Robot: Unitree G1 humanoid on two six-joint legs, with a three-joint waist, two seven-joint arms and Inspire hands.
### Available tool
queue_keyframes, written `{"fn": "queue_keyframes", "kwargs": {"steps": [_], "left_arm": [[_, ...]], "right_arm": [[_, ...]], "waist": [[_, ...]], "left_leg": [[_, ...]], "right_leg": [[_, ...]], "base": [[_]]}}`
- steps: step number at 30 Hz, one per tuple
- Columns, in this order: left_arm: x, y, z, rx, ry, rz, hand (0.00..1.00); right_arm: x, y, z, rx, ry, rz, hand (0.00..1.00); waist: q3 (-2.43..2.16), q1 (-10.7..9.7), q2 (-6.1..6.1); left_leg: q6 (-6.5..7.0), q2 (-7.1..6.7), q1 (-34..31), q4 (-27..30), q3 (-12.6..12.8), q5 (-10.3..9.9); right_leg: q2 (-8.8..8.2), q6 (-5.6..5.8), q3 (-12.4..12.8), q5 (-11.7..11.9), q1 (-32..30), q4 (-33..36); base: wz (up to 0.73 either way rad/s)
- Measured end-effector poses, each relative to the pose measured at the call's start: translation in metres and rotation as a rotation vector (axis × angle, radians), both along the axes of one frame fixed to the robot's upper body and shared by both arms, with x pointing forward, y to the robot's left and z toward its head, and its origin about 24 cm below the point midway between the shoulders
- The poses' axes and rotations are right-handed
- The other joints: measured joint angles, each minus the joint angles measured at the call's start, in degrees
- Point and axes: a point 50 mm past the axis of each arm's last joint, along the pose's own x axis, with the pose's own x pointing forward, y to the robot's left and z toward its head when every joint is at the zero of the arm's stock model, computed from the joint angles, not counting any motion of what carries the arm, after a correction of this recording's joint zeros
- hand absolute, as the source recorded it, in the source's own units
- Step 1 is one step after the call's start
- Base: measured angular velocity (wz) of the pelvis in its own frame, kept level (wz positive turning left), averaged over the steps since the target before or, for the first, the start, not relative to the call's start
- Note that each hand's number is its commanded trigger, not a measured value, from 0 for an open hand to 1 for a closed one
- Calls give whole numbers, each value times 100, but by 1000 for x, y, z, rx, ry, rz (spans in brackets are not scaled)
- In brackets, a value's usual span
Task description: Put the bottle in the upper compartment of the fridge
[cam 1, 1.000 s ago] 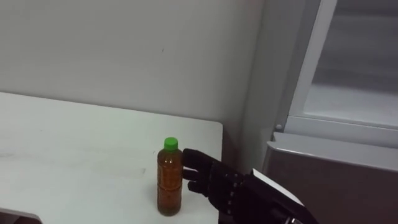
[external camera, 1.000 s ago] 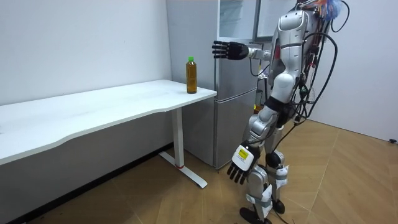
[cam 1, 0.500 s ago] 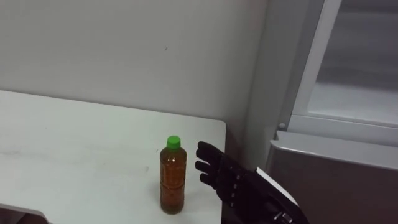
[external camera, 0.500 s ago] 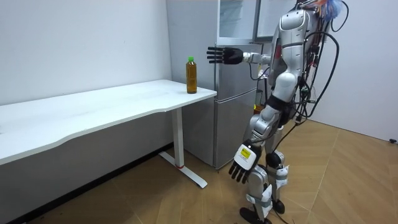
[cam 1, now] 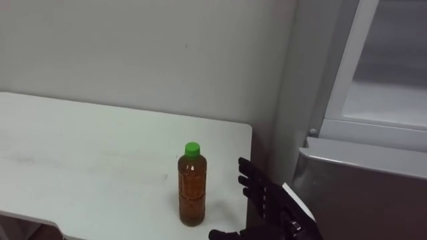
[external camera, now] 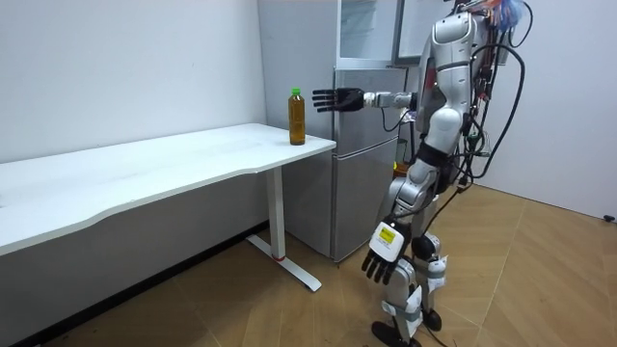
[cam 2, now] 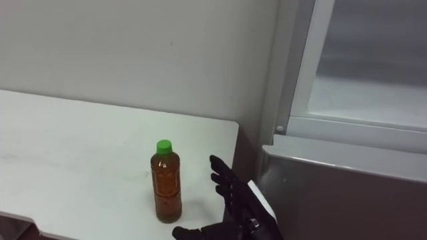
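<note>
White desk [cam 1: 80, 153] against a pale wall, fridge at its end.
- Right hand [cam 1: 267, 200]: fingers straight and spread, thumb out, holding nothing.
- Amber bottle with green cap [cam 1: 192, 187]: upright on the desk just left of this hand, a gap between them.
- Fridge [cam 1: 360, 187]: right of the hand; upper compartment looks open.
- Left hand [external camera: 384, 258]: hangs by the thigh, fingers relaxed, empty.
- Progress: none of the task done; grasp, carry and placement all remain.

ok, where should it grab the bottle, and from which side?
Probably mid-body of the bottle, from its right, where the open right hand hovers. It stands upright near the corner of the table; the straight-walled body suits a side wrap better than the small green cap.
</note>
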Motion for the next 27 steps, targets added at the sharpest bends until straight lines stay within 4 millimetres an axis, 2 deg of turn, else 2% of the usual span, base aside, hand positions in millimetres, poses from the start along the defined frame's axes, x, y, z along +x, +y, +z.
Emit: {"fn": "queue_keyframes", "kwargs": {"steps": [1,6,9,15,22,27], "left_arm": [[0,-1,0,1,5,3,0],[12,-9,-1,-8,-20,-16,0],[17,-12,-1,-15,-25,-34,0],[23,-15,-1,-19,-17,-74,0],[26,-17,-1,-45,-23,-58,0],[27,-19,-2,-67,-29,-26,0]], "right_arm": [[2,2,-5,1,20,-12,0],[13,0,-23,-18,99,-100,0],[19,1,-26,-32,114,-150,0],[37,2,-28,-45,144,-229,0],[48,-6,-31,-88,162,-317,0],[57,-7,-20,-87,127,-367,0]], "waist": [[-17,-13,31],[-30,2,110],[-31,57,150],[-31,148,129],[-13,175,153],[25,215,190]], "left_leg": [[3,-4,-40,11,-3,4],[36,-69,-103,-2,-122,73],[58,-90,-205,-8,-125,119],[81,-114,-361,-4,-138,173],[134,-184,-647,75,-260,227],[178,-219,-817,85,-246,289]], "right_leg": [[-5,1,-45,1,-18,-2],[-89,6,-272,5,-29,4],[-99,22,-283,15,-145,48],[-130,34,-294,28,-337,130],[-202,62,-376,45,-576,216],[-288,74,-375,51,-848,399]], "base": [[11],[17],[5],[0],[9],[0]]}}
